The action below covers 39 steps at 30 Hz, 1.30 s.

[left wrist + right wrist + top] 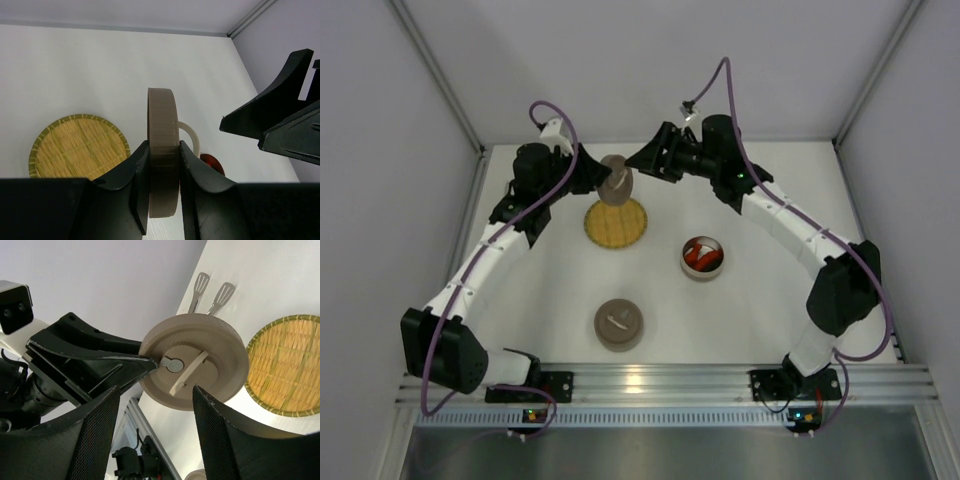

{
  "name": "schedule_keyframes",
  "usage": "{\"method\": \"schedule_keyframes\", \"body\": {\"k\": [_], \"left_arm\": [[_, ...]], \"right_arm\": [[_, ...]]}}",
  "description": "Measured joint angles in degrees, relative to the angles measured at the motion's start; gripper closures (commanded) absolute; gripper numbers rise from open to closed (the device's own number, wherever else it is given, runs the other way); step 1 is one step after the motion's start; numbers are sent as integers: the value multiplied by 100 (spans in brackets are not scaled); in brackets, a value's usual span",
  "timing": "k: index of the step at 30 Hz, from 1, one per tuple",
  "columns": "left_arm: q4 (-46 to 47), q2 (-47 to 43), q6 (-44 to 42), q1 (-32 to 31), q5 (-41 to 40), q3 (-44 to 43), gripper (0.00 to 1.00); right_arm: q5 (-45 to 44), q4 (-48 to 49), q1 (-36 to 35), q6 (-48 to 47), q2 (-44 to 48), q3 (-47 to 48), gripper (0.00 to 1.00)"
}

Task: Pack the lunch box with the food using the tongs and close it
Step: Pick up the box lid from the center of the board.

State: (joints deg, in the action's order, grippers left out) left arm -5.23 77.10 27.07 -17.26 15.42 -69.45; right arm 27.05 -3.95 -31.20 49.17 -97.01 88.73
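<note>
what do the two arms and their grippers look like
Both the left arm and right arm have white link shells with bulky black joints. A purple cable runs along each. The left gripper and right gripper are black; the right one's fingers carry a fine mesh texture.

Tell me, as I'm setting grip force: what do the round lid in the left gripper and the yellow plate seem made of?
The lid looks like matte taupe plastic, perhaps fibre composite: smooth, even colour, rounded edge. The plate looks like woven bamboo or straw: crossing strips, bound rim, dull finish.
</note>
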Motion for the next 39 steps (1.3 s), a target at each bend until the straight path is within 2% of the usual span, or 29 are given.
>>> {"method": "schedule_keyframes", "body": {"k": [15, 20, 24, 39], "left_arm": [[-144, 44, -48, -107, -37, -96, 100], [-157, 44, -61, -107, -52, -111, 100], [-170, 44, -61, -107, -52, -116, 100], [-170, 44, -31, -107, -28, -118, 100]], "right_arm": [[-162, -153, -256, 120, -474, 168, 43], [-175, -153, -256, 155, -474, 151, 49], [-175, -162, -256, 164, -476, 90, 58], [-15, -76, -273, 345, -603, -142, 70]]}}
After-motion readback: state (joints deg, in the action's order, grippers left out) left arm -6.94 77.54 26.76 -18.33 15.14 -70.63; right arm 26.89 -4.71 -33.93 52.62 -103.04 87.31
